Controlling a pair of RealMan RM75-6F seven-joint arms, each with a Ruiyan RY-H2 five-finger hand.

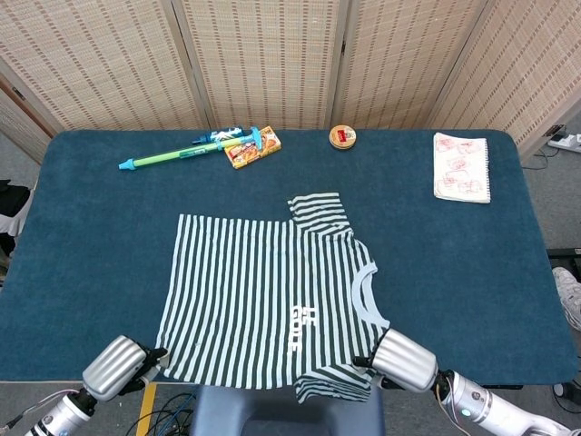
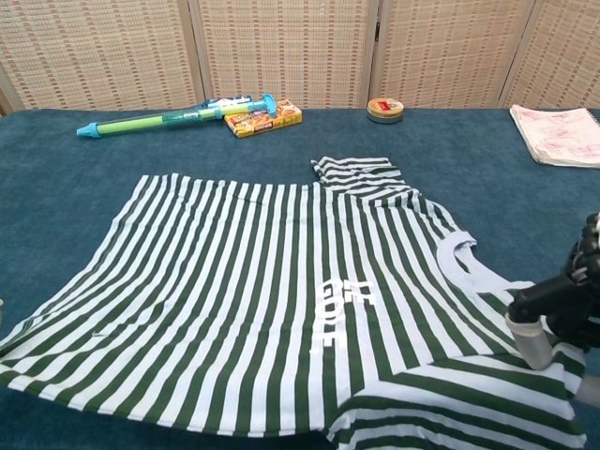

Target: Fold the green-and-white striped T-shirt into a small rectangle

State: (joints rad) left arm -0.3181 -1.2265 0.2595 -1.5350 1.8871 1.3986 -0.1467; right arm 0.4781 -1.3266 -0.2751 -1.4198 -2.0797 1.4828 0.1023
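Observation:
The green-and-white striped T-shirt (image 1: pixel 272 291) (image 2: pixel 281 309) lies spread on the blue table, its near edge reaching the table's front edge. One sleeve (image 1: pixel 318 207) points toward the back; the near sleeve points toward the front. My left hand (image 1: pixel 116 365) pinches the shirt's near hem corner at the front left. My right hand (image 1: pixel 404 359) (image 2: pixel 562 309) grips the shoulder by the collar at the front right. In the chest view the left hand is out of frame.
A green-and-blue water gun (image 1: pixel 186 151) and an orange box (image 1: pixel 252 150) lie at the back left. A small round tin (image 1: pixel 342 136) sits at the back middle. A notepad (image 1: pixel 462 167) lies at the back right. Woven screens stand behind the table.

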